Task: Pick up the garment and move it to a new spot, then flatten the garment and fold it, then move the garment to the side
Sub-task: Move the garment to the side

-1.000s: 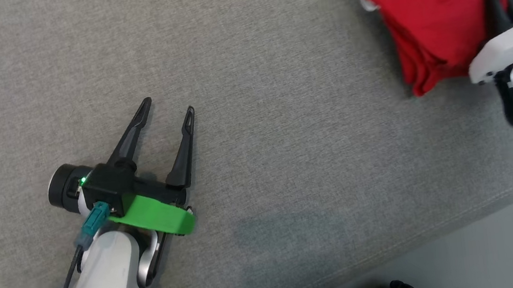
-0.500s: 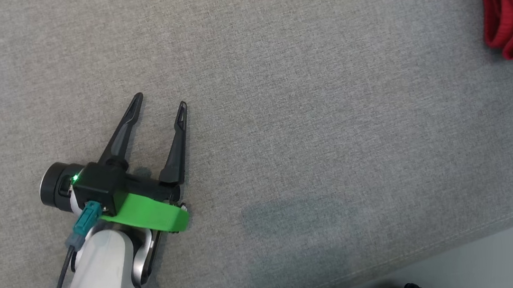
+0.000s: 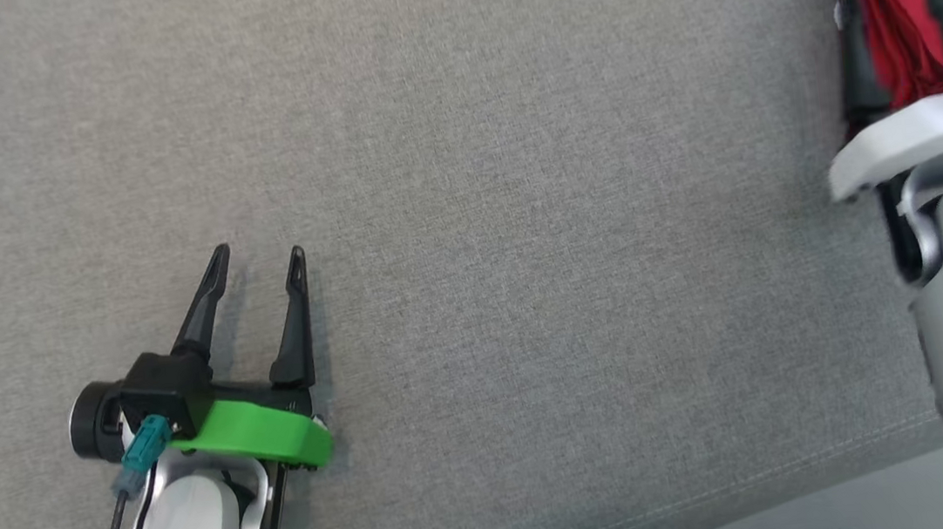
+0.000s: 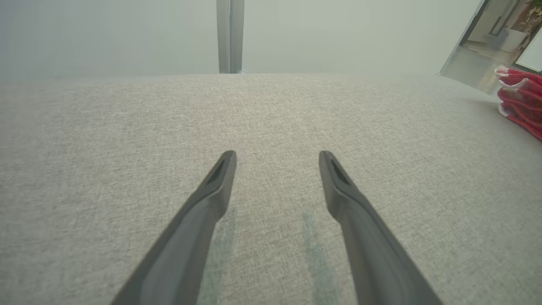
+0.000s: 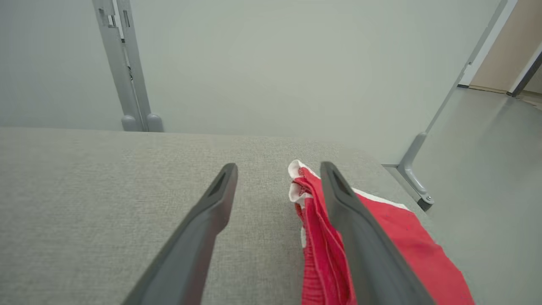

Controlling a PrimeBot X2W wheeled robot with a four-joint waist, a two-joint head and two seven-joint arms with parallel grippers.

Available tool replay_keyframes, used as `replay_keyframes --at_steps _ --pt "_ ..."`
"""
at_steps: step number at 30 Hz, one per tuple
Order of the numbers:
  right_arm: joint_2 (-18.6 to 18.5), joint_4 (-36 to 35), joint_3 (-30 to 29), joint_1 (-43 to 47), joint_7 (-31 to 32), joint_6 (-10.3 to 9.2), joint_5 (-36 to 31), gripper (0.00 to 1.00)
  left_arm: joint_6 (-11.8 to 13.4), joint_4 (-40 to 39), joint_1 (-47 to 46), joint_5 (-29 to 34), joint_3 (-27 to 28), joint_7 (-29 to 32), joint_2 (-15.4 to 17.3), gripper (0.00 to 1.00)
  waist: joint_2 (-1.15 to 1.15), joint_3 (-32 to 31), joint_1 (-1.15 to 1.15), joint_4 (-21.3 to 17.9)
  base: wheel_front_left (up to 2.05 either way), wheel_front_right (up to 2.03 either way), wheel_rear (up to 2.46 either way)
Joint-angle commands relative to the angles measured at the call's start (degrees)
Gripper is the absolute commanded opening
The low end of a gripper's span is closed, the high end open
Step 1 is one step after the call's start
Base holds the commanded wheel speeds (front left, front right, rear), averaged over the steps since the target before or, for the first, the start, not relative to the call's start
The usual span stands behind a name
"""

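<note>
The right claw (image 3: pixel 898 27) lets go at the far right edge of the grey fabric-covered counter (image 3: pixel 518 207). A second ago we see its two dark fingers pressed together in the red cloth. Now they stand spread as wide as they go, with nothing held between them.

The garment (image 5: pixel 406 237), red with white trim, lies folded in a stack of layers on the counter close to its far right corner. In the right wrist view its white-edged corner shows between the fingertips, and the rest runs beneath the right-hand finger. We cannot tell whether that finger touches the cloth or only hangs above it.

The left claw (image 3: pixel 257 254) is as open as it was a second ago. It is empty and sits over bare fabric, well apart from the garment.

The head camera has shifted over the same second, so we do not read the garment's changed place in that view as a move of the cloth.

To our eye, the release marks the end of the last step: the folded piece is set down at the side and the middle of the counter is free. What seems left is for the right arm to draw back without snagging the top layers and spoiling the fold.
</note>
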Motion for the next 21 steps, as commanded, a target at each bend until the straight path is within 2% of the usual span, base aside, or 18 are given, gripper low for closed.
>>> replay_keyframes --at_steps 1,8,21 --pt "0.1 -0.7 1.7 2.2 0.0 -0.11 1.4 1.00 0.2 0.3 1.1 0.4 0.9 0.0 -0.3 1.00 0.00 -3.8 0.00 1.6 0.00 0.00 0.00" --pt "3.2 -4.5 4.7 11.3 0.0 -0.11 6.0 1.00 0.2 1.8 4.6 0.5 4.3 0.0 -1.6 1.00 0.00 -9.1 0.00 4.8 0.00 0.00 0.00" --pt "6.2 -2.9 7.9 23.1 0.0 -0.11 5.6 1.00 0.2 2.6 12.0 0.0 8.5 0.0 -1.9 1.00 0.00 -18.3 0.00 6.9 0.00 0.00 0.00"
